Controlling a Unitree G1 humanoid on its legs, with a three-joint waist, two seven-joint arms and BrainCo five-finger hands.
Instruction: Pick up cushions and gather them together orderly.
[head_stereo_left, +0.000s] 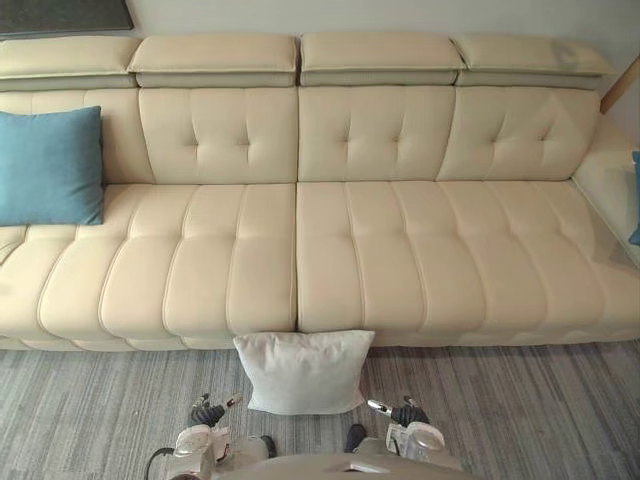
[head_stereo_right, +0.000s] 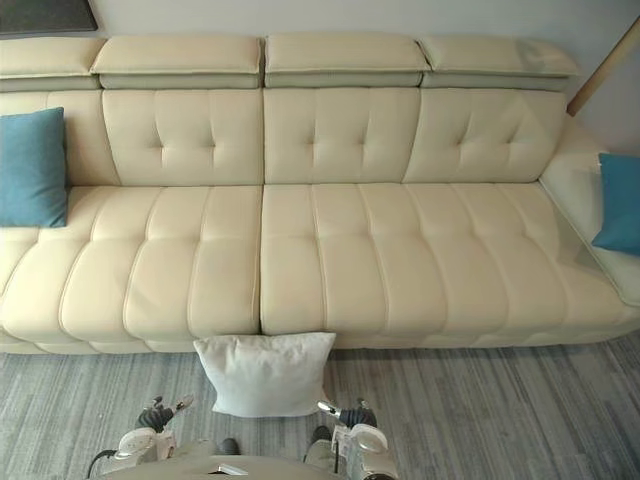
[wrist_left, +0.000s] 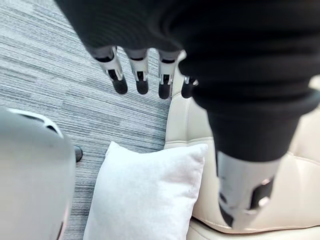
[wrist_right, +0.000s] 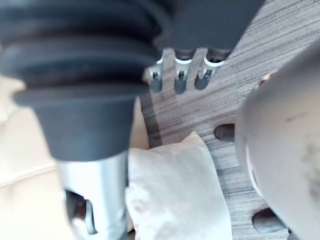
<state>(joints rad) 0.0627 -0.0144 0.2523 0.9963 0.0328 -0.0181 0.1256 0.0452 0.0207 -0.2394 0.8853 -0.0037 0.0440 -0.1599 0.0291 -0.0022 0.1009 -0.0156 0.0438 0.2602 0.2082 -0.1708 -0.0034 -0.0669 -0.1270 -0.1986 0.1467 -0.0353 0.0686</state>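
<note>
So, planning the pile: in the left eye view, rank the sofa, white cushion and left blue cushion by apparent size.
1. The sofa, by far.
2. The white cushion and blue cushion look alike; the white is nearer and the blue cropped, so unranked.

A white cushion (head_stereo_right: 265, 375) stands on the grey carpet (head_stereo_right: 500, 410) between the left hand (head_stereo_right: 158, 414) and the right hand (head_stereo_right: 352, 412), just ahead of both, its top edge against the front of a long cream sofa (head_stereo_right: 330, 250). Well beyond the left hand and off to its left, a blue cushion (head_stereo_right: 30, 168) stands upright against the sofa's backrest. Well beyond the right hand and off to its right, a second blue cushion (head_stereo_right: 620, 203) leans at the sofa's far end.
</note>
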